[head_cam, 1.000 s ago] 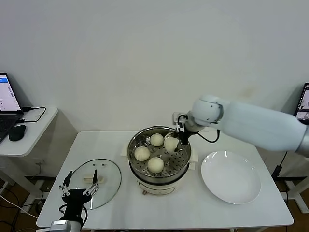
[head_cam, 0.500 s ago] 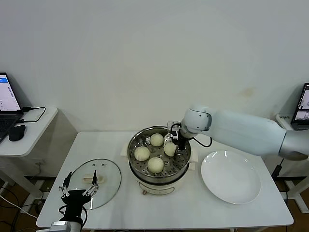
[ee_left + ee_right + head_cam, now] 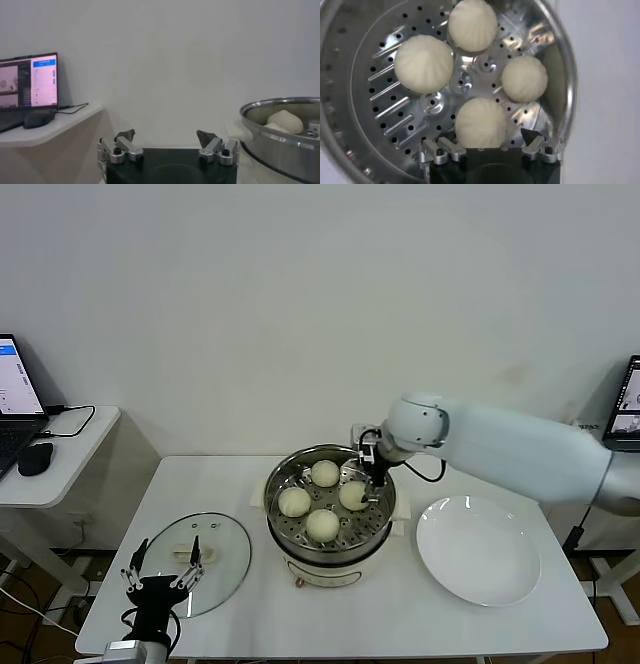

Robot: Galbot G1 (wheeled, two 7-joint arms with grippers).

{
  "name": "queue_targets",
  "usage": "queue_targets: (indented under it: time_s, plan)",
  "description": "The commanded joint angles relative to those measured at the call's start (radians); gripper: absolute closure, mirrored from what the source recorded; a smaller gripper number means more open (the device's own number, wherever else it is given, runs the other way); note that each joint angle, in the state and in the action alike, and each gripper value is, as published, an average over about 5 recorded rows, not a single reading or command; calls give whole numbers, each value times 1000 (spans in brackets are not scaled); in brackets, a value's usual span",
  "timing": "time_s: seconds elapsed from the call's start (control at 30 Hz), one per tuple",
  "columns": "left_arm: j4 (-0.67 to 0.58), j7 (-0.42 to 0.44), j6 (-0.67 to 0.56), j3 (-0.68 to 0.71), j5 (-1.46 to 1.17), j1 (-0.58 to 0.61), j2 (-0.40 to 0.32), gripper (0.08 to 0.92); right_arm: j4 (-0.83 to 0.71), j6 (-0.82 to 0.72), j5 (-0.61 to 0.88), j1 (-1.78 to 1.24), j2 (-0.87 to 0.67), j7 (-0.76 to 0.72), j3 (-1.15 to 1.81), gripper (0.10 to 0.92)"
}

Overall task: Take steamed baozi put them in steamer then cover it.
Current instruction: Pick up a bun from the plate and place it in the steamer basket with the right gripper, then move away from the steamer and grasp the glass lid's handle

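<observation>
The steel steamer (image 3: 283, 540) stands mid-table, holding several cream-white baozi on its perforated tray (image 3: 395, 115). My right gripper (image 3: 373, 471) hovers over the right side of the steamer's tray. It is open, and its spread fingers straddle the nearest baozi (image 3: 481, 122), which rests on the tray, free of the pads. Other baozi (image 3: 423, 63) (image 3: 524, 78) lie round it. The glass cover (image 3: 222, 556) lies flat on the table, left of the steamer. My left gripper (image 3: 165, 574) is parked open over the cover's near edge, and the left wrist view shows the steamer's rim (image 3: 280, 145) to one side.
An empty white plate (image 3: 478, 549) lies right of the steamer. A side desk (image 3: 70, 454) with a laptop and mouse stands off the table's left. The white table (image 3: 420, 614) has bare room along its front edge.
My right gripper lowered the baozi into the steamer's right side, then opened and let it go. The left arm and the cover have not moved.
</observation>
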Motion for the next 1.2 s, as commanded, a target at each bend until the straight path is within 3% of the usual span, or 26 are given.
queue_targets:
  time_s: [0.03, 0.23, 0.5, 0.63, 0.83, 1.03, 1.2]
  plan:
    - [-3, -1, -1, 2, -1, 2, 2, 177, 227, 39, 133, -19, -213, 250, 114, 202]
    - [2, -5, -17, 1, -7, 5, 3, 177, 369, 209, 240, -388, -406, 644, 424, 203]
    - [8, -8, -23, 6, -4, 8, -6, 177, 483, 388, 127, -1164, -417, 868, 1114, 203]
    - [22, -15, -28, 11, -4, 4, -11, 177, 469, 522, -39, -1521, -248, 837, 1487, 203]
    - [56, -54, -34, 27, 32, -13, -32, 177, 450, 683, -254, -1763, 118, 679, 1833, 203]
    - [139, -109, -72, 23, 247, -30, -41, 177, 465, 741, -340, -1888, 393, 569, 1996, 203]
    - [232, -129, -109, -32, 551, -38, -8, 177, 518, 710, -344, -1984, 514, 585, 2035, 203]
